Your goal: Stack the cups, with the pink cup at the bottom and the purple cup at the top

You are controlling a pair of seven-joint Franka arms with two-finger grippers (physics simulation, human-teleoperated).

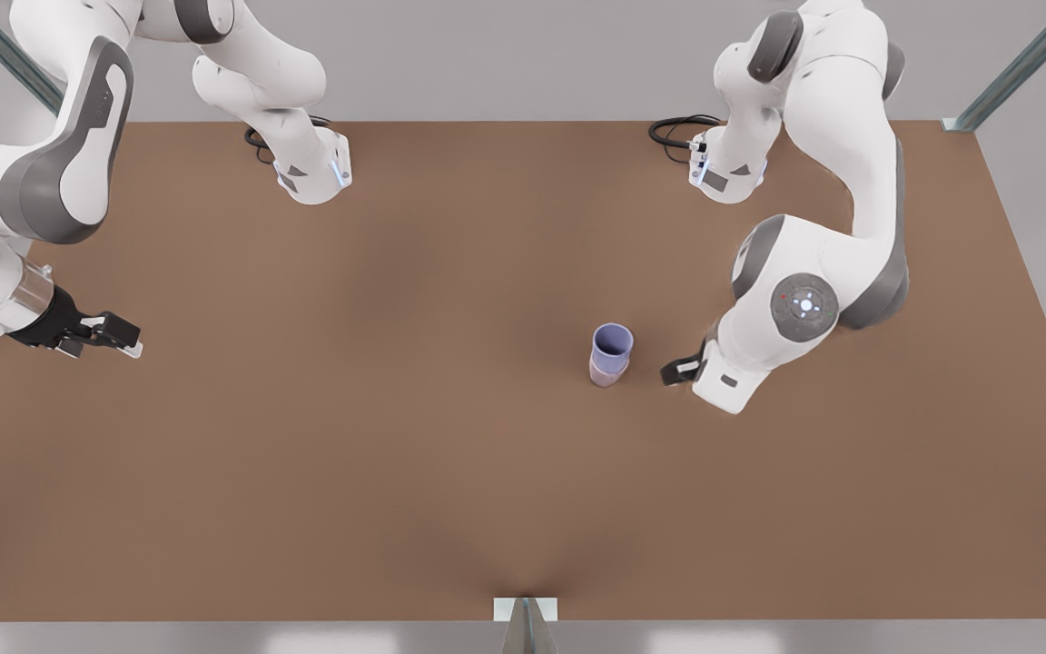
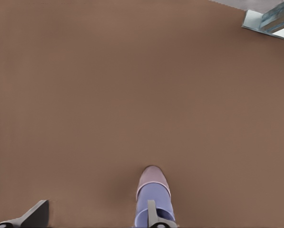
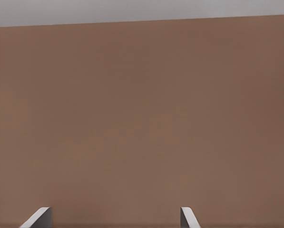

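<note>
The purple cup (image 1: 613, 342) sits nested upright in the pink cup (image 1: 606, 371), right of the table's middle in the front view. Only the pink cup's lower band shows under it. My left gripper (image 1: 675, 370) hovers just to the front view's right of the stack, open, holding nothing. The left wrist view has the pink cup (image 2: 152, 176) and purple cup (image 2: 151, 197) behind one fingertip (image 2: 153, 214) of my left gripper (image 2: 94, 219), not between the fingers. My right gripper (image 1: 111, 335) waits open near the table's edge at the front view's left, and in its wrist view the right gripper (image 3: 113, 219) has bare table ahead.
The brown table (image 1: 396, 436) carries both arm bases (image 1: 314, 173) (image 1: 728, 174) with black cables at its far edge. A metal bracket (image 1: 526, 612) sits at the near edge, and the bracket (image 2: 268, 21) appears again in the left wrist view. Metal frame posts stand at the far corners.
</note>
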